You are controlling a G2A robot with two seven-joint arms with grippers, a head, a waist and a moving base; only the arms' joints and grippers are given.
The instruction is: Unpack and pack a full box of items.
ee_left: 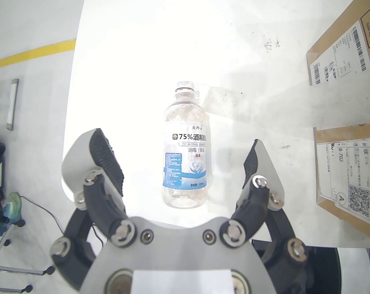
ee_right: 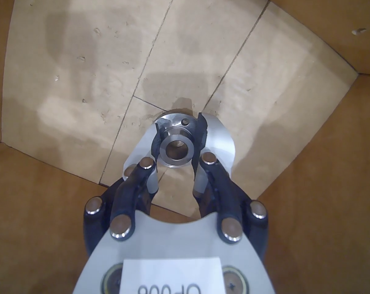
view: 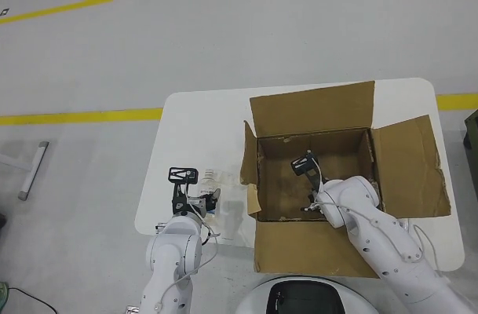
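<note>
The box (view: 313,110) stands open on the 3 o'clock half of the table (view: 199,118), with its four flaps spread outward.

The right gripper (view: 304,166) is down inside the box, a little toward 6 o'clock from the middle of the floor. In the right wrist view the gripper (ee_right: 179,130) is clamped on a ring (ee_right: 176,149). The ring is a short steel collar with a flange and a round bore, and one dark pad presses each side of it. The bore faces the wrist camera. Behind the ring is the bare box (ee_right: 81,62) floor, creased and scuffed. Whether the ring touches the floor cannot be told.

The bottle (view: 209,185) lies on its side on the table at 9 o'clock of the box, just beside the box's 9 o'clock flap. Its white cap points toward 12 o'clock. The left gripper (view: 184,174) is close by, at about 8 o'clock of the bottle.

In the left wrist view the left gripper (ee_left: 176,142) has its fingers (ee_left: 107,157) wide apart and holds nothing. The clear, labelled bottle (ee_left: 185,151) lies between them, its base toward the wrist and its cap pointing away. White table (ee_left: 142,47) shows on both sides between the bottle and the pads. The box (ee_left: 326,47), with its labels, stands off to one side.
</note>
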